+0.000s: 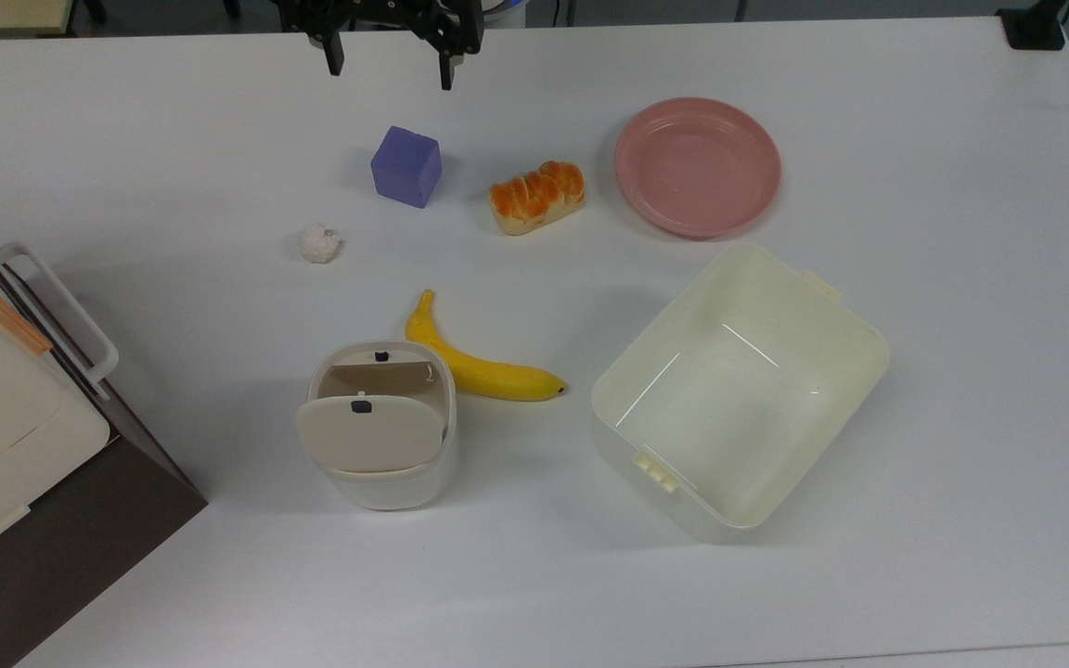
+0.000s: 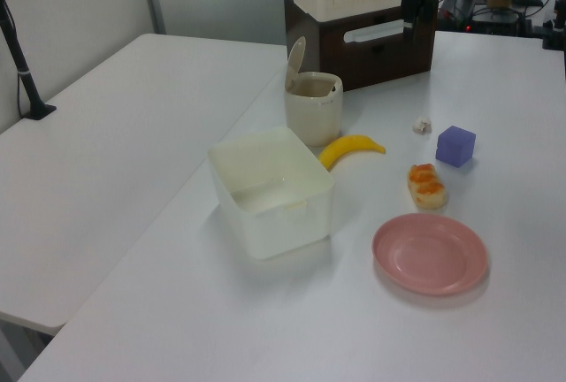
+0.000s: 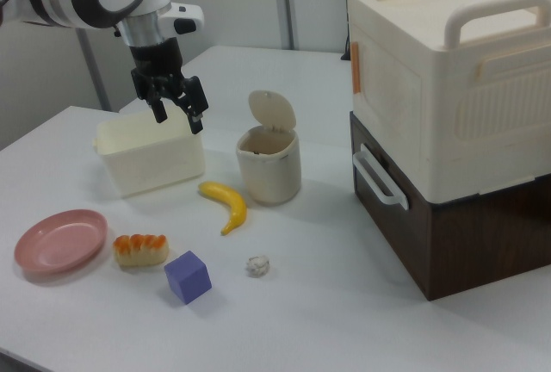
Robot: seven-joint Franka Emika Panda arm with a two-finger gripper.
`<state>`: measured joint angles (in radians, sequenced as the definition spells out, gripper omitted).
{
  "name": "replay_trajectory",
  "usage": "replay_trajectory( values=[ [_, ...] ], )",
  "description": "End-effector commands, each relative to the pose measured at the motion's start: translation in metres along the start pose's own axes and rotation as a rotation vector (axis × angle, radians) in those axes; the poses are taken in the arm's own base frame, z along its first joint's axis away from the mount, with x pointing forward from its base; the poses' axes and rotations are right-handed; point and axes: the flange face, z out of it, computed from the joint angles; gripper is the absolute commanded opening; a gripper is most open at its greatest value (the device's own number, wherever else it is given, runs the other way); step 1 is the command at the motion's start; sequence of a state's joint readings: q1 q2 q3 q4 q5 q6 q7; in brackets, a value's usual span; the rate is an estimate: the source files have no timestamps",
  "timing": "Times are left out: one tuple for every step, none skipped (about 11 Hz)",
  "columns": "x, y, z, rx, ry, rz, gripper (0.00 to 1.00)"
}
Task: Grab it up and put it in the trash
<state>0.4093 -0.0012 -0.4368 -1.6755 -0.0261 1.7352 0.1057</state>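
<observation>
White wad (image 1: 319, 243): loose on table, near cube (image 1: 405, 166). Gripper (image 1: 390, 67): open, empty, high above. Risk: light wad slips free; bin (image 1: 377, 422) opening small, drop may miss.

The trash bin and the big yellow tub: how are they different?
The trash bin is small and cream-white with a flap lid standing open; the tub is far larger, pale yellow and has no lid. The bin stands beside the banana; the tub stands near the pink plate. Both are open-topped with rounded corners.
</observation>
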Motion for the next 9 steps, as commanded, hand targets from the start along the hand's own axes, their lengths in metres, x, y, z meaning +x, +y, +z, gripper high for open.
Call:
replay_trajectory(
  values=[
    [-0.0123, -0.0049, -0.0019, -0.006, -0.045, -0.085, 1.0],
    [-0.0126, -0.0049, -0.0011, -0.007, -0.048, -0.085, 1.0],
    [-0.0127, -0.0047, -0.0016, -0.008, -0.048, -0.084, 1.0],
    [-0.0126, -0.0046, -0.0016, -0.01, -0.048, -0.084, 1.0],
    [-0.0126, -0.0046, -0.0016, -0.01, -0.048, -0.084, 1.0],
    [-0.0126, -0.0044, -0.0016, -0.011, -0.048, -0.084, 1.0],
    [-0.0126, -0.0043, -0.0016, -0.013, -0.048, -0.085, 1.0],
    [-0.0123, -0.0037, 0.0004, -0.023, -0.05, -0.088, 1.0],
    [-0.0114, -0.0037, 0.0014, -0.035, -0.046, -0.094, 1.0]
  ],
)
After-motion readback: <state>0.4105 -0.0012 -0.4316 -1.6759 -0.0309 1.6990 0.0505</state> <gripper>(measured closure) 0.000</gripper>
